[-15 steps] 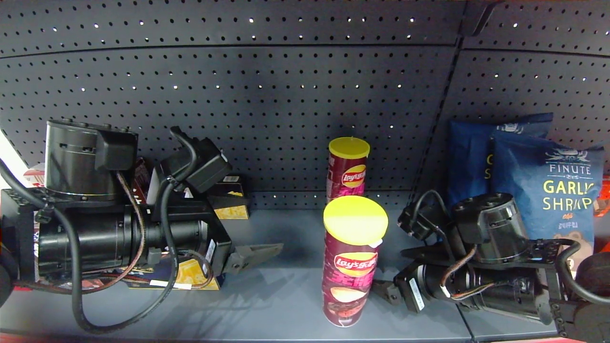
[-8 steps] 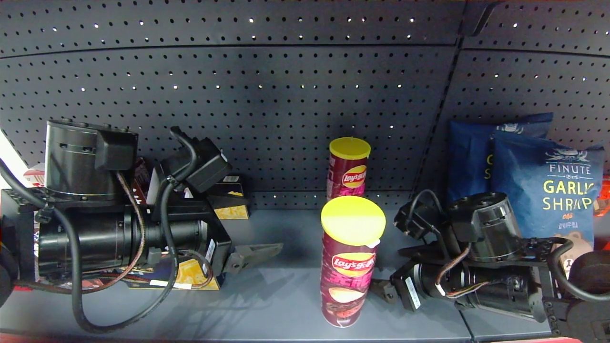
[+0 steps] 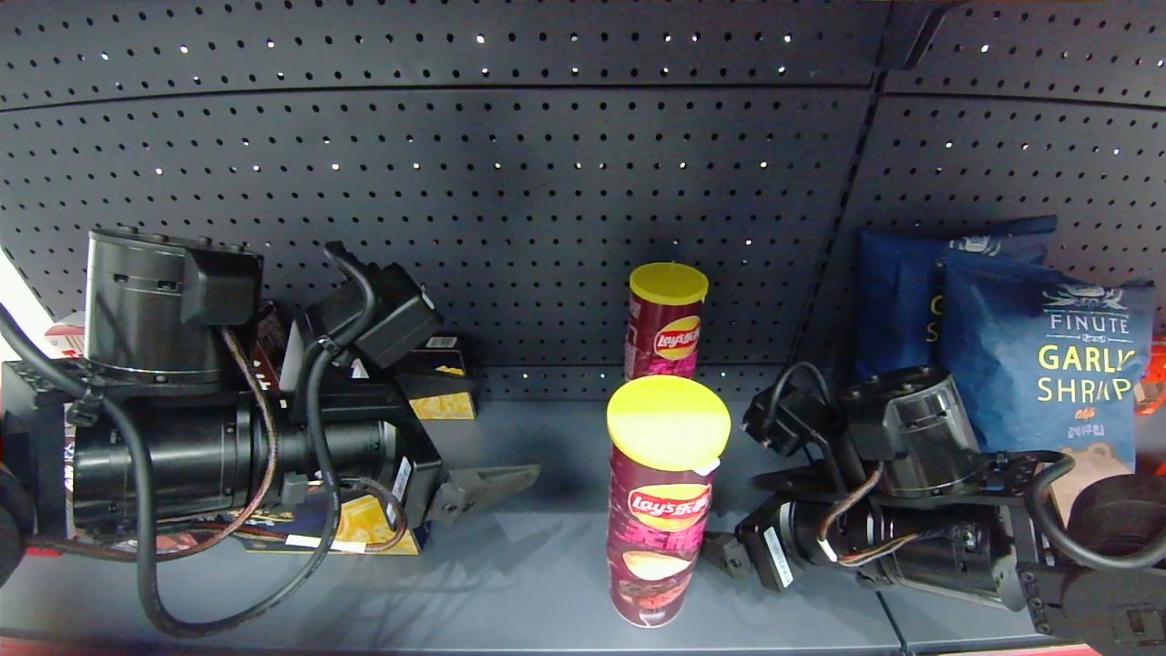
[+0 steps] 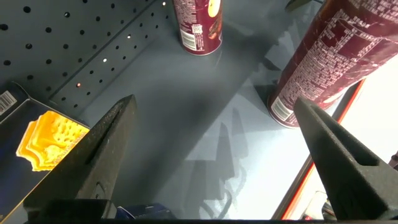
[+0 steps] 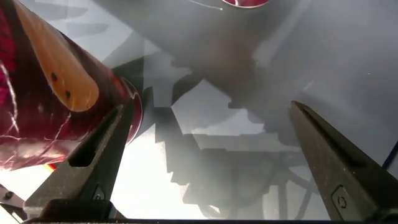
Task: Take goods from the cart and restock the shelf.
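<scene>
The front chip can [image 3: 665, 510] is seen upright on the shelf [image 3: 510, 565], close to its front edge and just beside one finger of the right gripper [image 5: 205, 109], whose jaws are spread wide with nothing held. The left gripper [image 4: 214, 102], likewise spread and empty, is found well off to the can's other side. A second can [image 3: 667, 319] is stood beyond both grippers, by the back panel [image 3: 510, 228]. The front can is judged light, stiff-walled and glossy, and easily toppled. It is best taken across the mid-body, never by the yellow lid [image 3: 669, 422].
</scene>
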You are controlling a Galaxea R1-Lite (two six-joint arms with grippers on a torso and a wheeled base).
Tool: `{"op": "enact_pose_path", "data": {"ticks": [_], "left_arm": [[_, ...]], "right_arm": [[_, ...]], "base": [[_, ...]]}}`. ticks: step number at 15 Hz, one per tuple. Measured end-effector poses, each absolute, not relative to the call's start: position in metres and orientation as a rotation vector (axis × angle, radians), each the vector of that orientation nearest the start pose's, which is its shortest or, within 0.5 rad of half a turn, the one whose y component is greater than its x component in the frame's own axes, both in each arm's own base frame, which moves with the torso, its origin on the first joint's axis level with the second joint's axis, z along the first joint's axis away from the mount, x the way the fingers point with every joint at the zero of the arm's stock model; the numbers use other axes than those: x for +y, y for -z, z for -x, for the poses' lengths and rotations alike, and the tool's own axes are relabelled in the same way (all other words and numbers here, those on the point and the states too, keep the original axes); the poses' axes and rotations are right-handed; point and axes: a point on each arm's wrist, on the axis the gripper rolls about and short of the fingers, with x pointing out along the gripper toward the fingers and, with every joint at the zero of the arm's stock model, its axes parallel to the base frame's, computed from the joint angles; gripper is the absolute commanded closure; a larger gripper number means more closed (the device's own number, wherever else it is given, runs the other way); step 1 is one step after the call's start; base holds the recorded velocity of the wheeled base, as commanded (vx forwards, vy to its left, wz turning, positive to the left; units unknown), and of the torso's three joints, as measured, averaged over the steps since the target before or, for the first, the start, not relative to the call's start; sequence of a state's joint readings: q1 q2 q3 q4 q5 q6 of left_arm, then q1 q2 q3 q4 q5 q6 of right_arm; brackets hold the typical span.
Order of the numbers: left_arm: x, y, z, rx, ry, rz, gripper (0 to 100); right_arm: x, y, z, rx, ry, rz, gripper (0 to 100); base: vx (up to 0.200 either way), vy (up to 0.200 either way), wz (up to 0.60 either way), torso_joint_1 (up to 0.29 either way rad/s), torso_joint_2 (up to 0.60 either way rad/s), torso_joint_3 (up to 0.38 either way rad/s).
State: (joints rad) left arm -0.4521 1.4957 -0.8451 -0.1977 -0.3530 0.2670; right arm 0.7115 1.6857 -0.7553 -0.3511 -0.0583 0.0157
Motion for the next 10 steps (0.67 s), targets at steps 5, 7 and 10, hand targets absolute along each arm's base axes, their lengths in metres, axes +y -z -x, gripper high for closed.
{"op": "enact_pose_path", "data": {"ticks": [5,7,10], "left_arm": [[-0.1176,-0.2088,-0.2241,0.358,0.849,-0.271,0],[-0.1175,-0.2081,-0.224,0.36,0.849,-0.271,0],[-0.1173,-0.2065,-0.2234,0.367,0.851,-0.271,0]], "right_arm": [[0.1894,-0.1464,-0.2192,0.55,-0.634,0.208,0],[0.1908,-0.1462,-0.2204,0.549,-0.636,0.208,0],[0.1933,-0.1457,-0.2215,0.55,-0.639,0.209,0]], "base": [[0.0,0.0,0.0,0.0,0.0,0.0],[0.0,0.0,0.0,0.0,0.0,0.0],[0.0,0.0,0.0,0.0,0.0,0.0]]}}
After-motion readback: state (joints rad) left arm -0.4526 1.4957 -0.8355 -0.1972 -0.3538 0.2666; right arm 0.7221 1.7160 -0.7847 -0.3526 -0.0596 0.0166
